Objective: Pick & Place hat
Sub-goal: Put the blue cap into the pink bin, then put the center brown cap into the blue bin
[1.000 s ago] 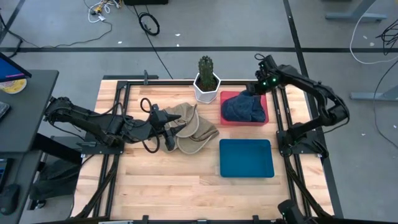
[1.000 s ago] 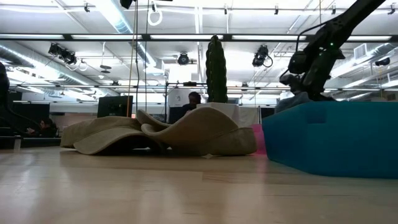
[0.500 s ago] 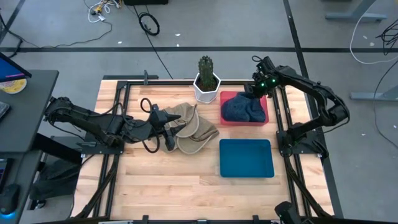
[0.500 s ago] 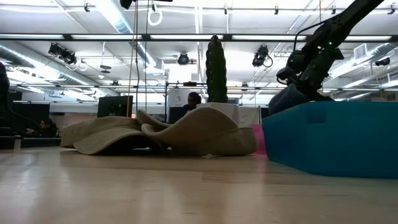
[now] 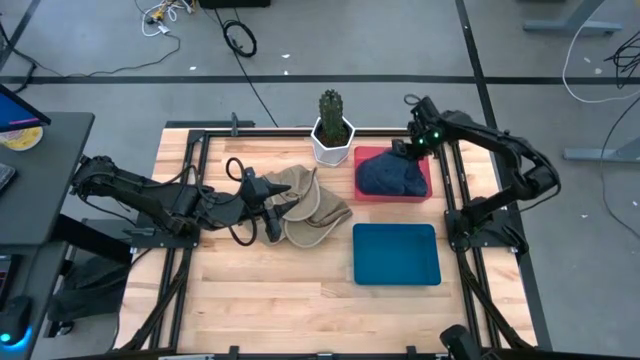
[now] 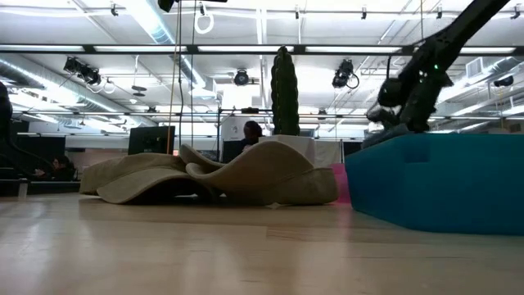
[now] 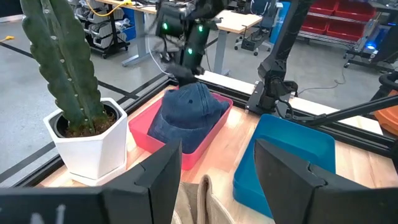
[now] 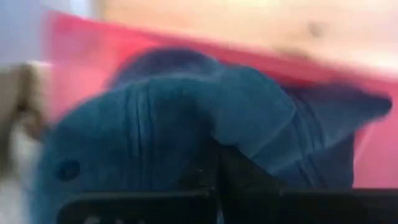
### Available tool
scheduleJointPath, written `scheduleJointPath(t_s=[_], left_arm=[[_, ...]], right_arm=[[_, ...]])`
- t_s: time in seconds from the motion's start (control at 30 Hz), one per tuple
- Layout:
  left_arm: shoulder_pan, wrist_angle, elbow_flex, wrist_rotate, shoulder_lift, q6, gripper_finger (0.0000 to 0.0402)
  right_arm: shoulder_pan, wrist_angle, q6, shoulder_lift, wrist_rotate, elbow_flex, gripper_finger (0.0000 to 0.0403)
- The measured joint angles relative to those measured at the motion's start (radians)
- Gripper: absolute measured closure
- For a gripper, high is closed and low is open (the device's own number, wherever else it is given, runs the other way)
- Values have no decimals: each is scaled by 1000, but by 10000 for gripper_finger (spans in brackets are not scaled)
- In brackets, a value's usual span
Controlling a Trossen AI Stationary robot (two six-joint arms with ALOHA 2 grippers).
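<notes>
A blue denim hat [image 5: 390,175] lies in a red tray [image 5: 424,190] at the table's far right; it also shows in the left wrist view [image 7: 186,115]. My right gripper [image 5: 408,150] is shut on the hat's far right part. A tan hat [image 5: 310,205] lies crumpled on the table's middle left, its brim on the wood. My left gripper [image 5: 270,208] is at the tan hat's left edge. In the left wrist view its fingers [image 7: 155,180] stand open, with tan cloth [image 7: 199,199] between them. I cannot tell whether they touch it. My right gripper pinches the blue hat's crown cloth at its far right edge [image 7: 185,76] between its two shut fingers. It comes slanting down from the table's far right side. The hat stays with most of its body [image 8: 143,124] lying in the red tray.
A teal tray [image 5: 396,253] lies near the red tray, on the table's right. A cactus in a white pot [image 5: 332,135] stands at the far edge between the two hats. Dark frame rails run along the table's left and right sides. Bare wood lies toward the near edge.
My right gripper has shifted a little downward while staying shut on the blue hat. In the low view the hat's cloth rose slightly half a second ago and now sits lower again.
</notes>
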Motion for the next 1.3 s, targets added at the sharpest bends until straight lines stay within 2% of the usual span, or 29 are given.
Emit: scheduleJointPath(t_s=[0.13,0.37,0.47,0.57,0.73,1.03,1.17,1.3], left_arm=[[0,0,0,0,0,1,198],[0,-13,0,0,0,0,198],[0,-15,0,0,0,0,198],[0,-16,0,0,0,0,198],[0,-24,0,0,0,0,198],[0,-28,0,0,0,-1,198],[0,-28,0,0,0,-1,198],[8,-29,0,1,0,7,198]], right_arm=[[-3,71,12,-4,11,-98,403],[2,150,20,-54,9,-112,403],[2,148,65,-82,45,-112,402],[0,143,78,-116,55,-112,386],[-19,81,72,-181,56,-112,324],[-49,-114,-7,-321,32,-112,168],[-53,-167,-26,-380,-74,-112,109],[-52,-174,-8,-436,-282,-112,70]])
